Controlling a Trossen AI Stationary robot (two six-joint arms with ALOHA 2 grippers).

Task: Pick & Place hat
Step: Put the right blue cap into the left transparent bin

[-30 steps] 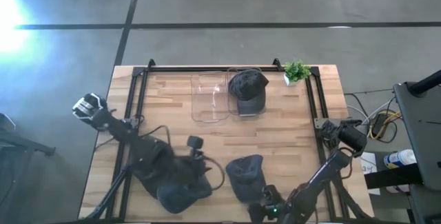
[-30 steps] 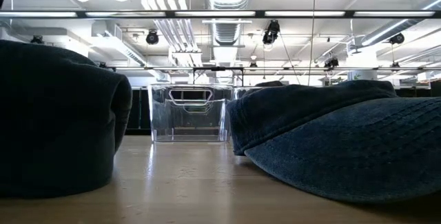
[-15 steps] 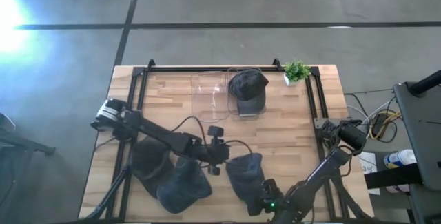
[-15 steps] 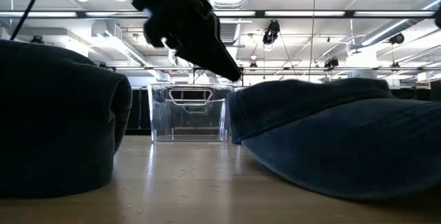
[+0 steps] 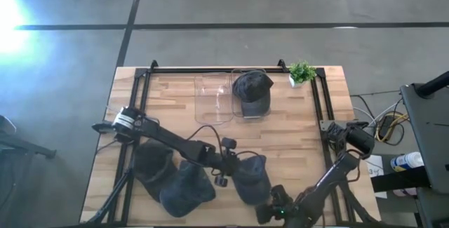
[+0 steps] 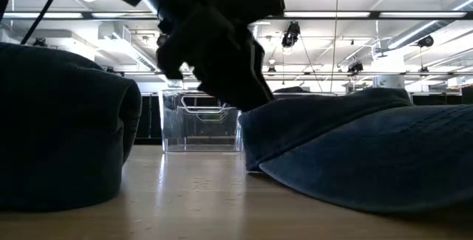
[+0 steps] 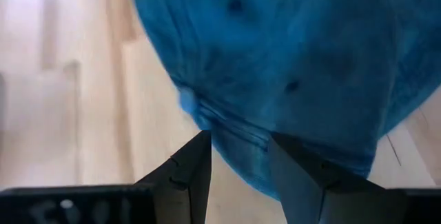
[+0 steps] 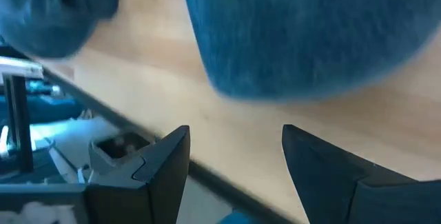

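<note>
A dark blue cap (image 5: 251, 179) lies on the table near its near edge; it fills the right of the low view (image 6: 355, 151). My left gripper (image 5: 231, 165) has reached across to the cap's left rim and is open. In the left wrist view (image 7: 238, 172) its two fingers stand on either side of the cap's edge (image 7: 234, 145). In the low view its tip (image 6: 255, 96) is at the cap's upper edge. My right gripper (image 5: 269, 207) is open near the table's near edge, just short of the cap (image 8: 303, 38). My left gripper comes at the cap's left rim (image 7: 234, 145) slanting down from the table's left, one finger on each side of the edge. I cannot tell whether the fingers touch the cloth. The cap lies flat on the table.
Two more dark caps (image 5: 154, 161) (image 5: 188, 189) lie at the near left and bulk large in the low view (image 6: 59, 129). At the far side stand a clear bin (image 5: 212, 100) and a second bin holding a cap (image 5: 252, 88). A small plant (image 5: 302, 71) stands at the far right.
My left gripper has swung from above the two caps at the near left toward the table's right. It has then come down, to the left rim of the middle cap. The caps have stayed where they were.
</note>
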